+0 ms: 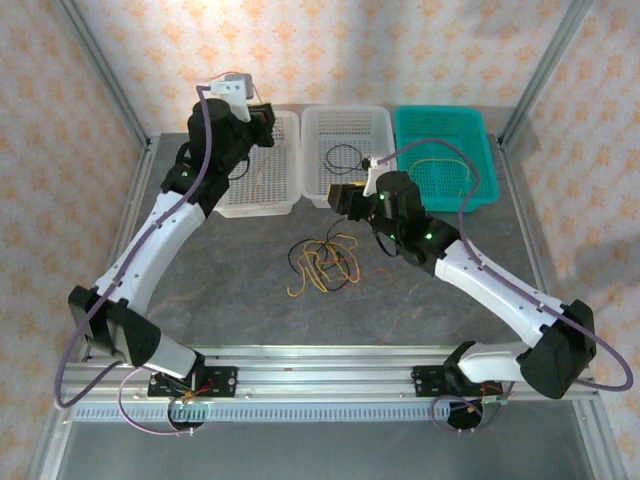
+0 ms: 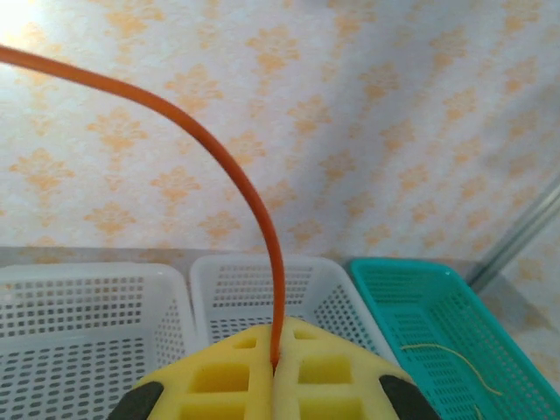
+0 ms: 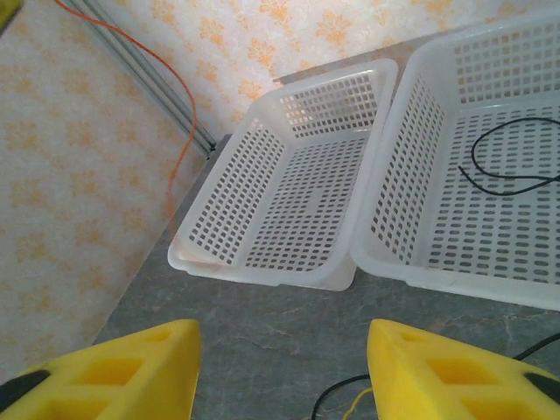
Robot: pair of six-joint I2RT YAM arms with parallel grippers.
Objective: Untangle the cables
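White baskets (image 1: 312, 150) stand left of the teal basket (image 1: 484, 160); the cables (image 1: 322, 262) near it are yellow, black and reddish-brown. The worktop (image 1: 250, 310) is mottled grey.

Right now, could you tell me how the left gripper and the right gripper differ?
The left gripper is shut on the orange cable; the right gripper is open and empty. The left gripper is over the left basket; the right gripper is by the middle basket. Both have yellow fingers.

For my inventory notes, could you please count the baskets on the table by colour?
white baskets: 2
teal basket: 1
total: 3
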